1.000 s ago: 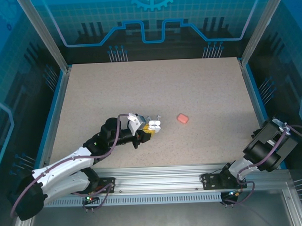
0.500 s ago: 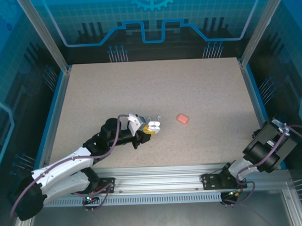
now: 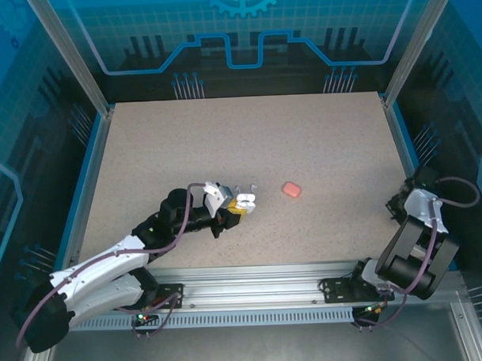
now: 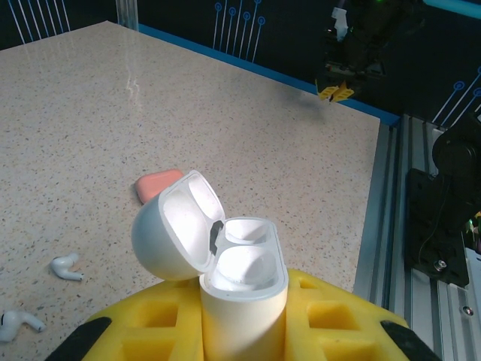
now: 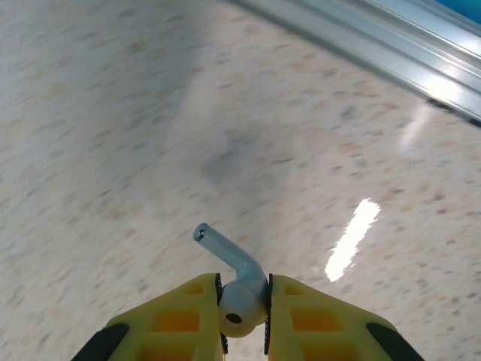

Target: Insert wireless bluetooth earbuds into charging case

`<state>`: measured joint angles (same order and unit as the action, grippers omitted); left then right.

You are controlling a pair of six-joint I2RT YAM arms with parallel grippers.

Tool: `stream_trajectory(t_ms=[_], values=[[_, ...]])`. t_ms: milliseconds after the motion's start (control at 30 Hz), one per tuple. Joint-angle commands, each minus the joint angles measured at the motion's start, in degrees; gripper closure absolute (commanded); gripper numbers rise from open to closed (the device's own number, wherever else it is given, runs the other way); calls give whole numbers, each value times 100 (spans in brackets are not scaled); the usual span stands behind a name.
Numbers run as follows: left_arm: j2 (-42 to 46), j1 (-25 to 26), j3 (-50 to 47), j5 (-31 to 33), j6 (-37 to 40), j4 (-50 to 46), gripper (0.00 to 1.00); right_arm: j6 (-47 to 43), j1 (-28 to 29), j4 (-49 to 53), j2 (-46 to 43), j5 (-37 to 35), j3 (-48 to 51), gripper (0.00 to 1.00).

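Note:
My left gripper (image 3: 239, 206) (image 4: 244, 335) is shut on a white charging case (image 4: 242, 301) (image 3: 245, 202), held upright between its yellow fingers (image 4: 331, 316) with the lid (image 4: 176, 226) swung open to the back. Two white earbuds (image 4: 66, 267) (image 4: 19, 323) lie on the table behind the case, and they appear as small specks (image 3: 240, 188) (image 3: 255, 185) from above. My right gripper (image 5: 244, 292) (image 3: 396, 210), near the table's right edge, is shut on a white earbud (image 5: 239, 310), whose stem (image 5: 222, 247) points up and left over the tabletop.
A closed salmon-pink case (image 3: 291, 190) (image 4: 156, 185) lies on the speckled table (image 3: 247, 133) right of the left gripper. A metal rail (image 3: 252, 277) runs along the near edge, and blue-trimmed frame walls (image 3: 398, 135) border the sides.
The right arm has swung up from its folded pose at the right edge and leans in over the table's right side. The left arm and the case have stayed put.

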<state>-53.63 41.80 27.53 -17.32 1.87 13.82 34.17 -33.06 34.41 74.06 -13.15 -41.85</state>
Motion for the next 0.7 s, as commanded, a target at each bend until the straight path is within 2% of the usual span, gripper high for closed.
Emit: stream_trajectory(t_ms=[0, 133, 333, 567, 667], values=[[148, 26, 17, 105, 15, 349, 88, 131, 783, 377, -440, 142, 97, 84], [177, 26, -15, 271, -87, 409, 88, 381, 1808, 662, -857, 460, 26, 86], [251, 29, -122, 460, -198, 504, 88, 359, 3934, 823, -1032, 562, -229, 87], [418, 22, -277, 596, -213, 678, 88, 489, 6322, 737, -142, 298, -633, 87], [518, 26, -300, 636, -205, 653, 88, 361, 6967, 612, 508, 167, -823, 87]])
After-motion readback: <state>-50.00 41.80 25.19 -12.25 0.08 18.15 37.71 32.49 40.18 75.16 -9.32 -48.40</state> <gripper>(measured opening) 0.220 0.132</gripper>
